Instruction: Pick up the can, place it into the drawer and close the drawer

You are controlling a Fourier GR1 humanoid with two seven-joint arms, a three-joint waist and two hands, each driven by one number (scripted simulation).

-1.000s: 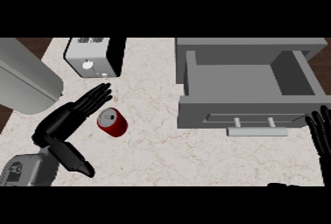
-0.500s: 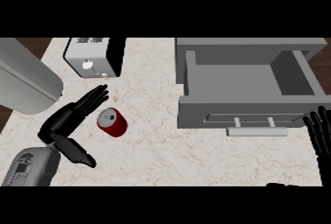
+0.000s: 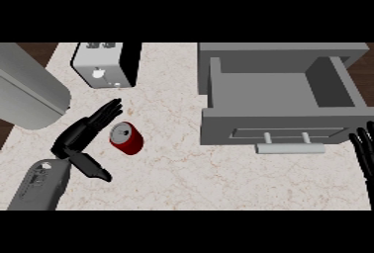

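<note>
Head view: the only view, looking down at the tabletop (image 3: 219, 178).
Can: the red can (image 3: 127, 138) stands upright on the tabletop, well apart from the drawer, on its left.
Drawer: the grey drawer (image 3: 281, 106) is pulled open. Nothing can be seen inside it. Its handle (image 3: 289, 148) sticks out at the front.
Left hand: the left hand (image 3: 82, 140) is just left of the can. Its fingers (image 3: 102, 116) are straight and spread out, and the thumb points down and away. It holds nothing. I cannot tell if it touches the can.
Right hand: the right hand (image 3: 364, 154) rests at the view's right edge, just right of the drawer handle, fingers straight and released.
Other things: a toaster (image 3: 108, 64) stands up and left of the can. A big grey rounded thing (image 3: 29, 91) is farther left of the can.
Step now: I think this is step 1, getting hold of the can. The can is not picked up yet.
Next move: the left hand likely needs to curl its fingers and thumb round the can, then lift it and carry it right to the drawer.
Writing: I can read no words or brand on the can or the toaster.
</note>
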